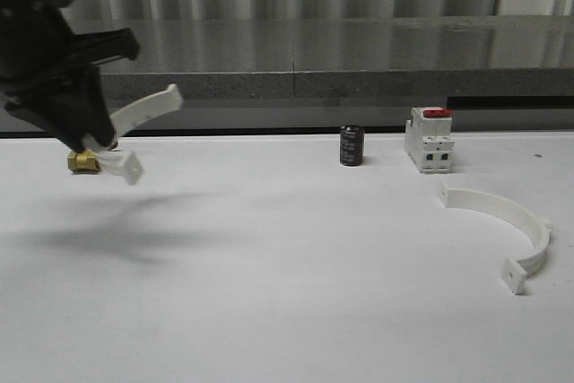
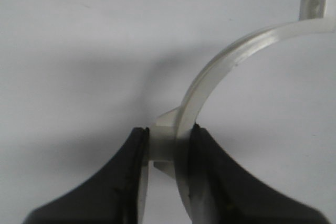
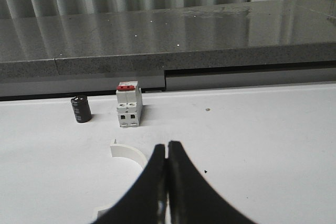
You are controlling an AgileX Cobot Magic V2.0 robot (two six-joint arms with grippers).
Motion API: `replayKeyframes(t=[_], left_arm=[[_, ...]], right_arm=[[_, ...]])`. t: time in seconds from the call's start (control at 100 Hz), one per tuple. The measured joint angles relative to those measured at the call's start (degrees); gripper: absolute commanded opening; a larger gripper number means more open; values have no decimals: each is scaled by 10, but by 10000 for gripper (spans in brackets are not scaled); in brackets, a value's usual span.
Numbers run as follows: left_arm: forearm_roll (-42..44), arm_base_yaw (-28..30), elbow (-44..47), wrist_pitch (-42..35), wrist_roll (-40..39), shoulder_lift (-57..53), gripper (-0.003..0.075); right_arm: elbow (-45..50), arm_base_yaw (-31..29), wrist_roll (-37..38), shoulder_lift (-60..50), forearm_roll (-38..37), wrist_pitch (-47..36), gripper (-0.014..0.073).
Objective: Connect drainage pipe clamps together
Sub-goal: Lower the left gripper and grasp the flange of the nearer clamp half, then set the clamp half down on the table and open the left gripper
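My left gripper (image 1: 94,143) hangs above the table at the far left, shut on one white half-ring drainage pipe clamp (image 1: 143,112). In the left wrist view that clamp (image 2: 220,66) arcs away from the gripper (image 2: 168,140), pinched at its outer lug, with a flat end tab (image 2: 316,1) at the far tip. A second clamp (image 1: 516,226) lies flat on the table at the right. In the right wrist view my right gripper (image 3: 167,148) is shut with nothing in it, well above the table and back from that lying clamp (image 3: 127,153), whose arc is partly hidden behind the fingers.
A white boxy switch with a red top (image 1: 430,139) and a small dark cylinder (image 1: 352,145) stand at the back of the white table (image 1: 287,293). A small brass piece (image 1: 83,161) lies under the left gripper. A grey ledge (image 1: 359,51) runs behind.
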Motion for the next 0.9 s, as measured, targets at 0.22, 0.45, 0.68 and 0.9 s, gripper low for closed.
replayKeyframes(t=[0.22, 0.45, 0.68, 0.9], left_arm=[[35, -88, 0, -35, -77, 45, 11], [42, -105, 0, -54, -115, 102, 11], [46, -105, 0, -66, -125, 106, 11], [47, -105, 0, -66, -128, 106, 12]], right_arm=[[0, 0, 0, 0, 0, 0, -67], [0, 0, 0, 0, 0, 0, -67], [0, 0, 0, 0, 0, 0, -67], [0, 0, 0, 0, 0, 0, -67]])
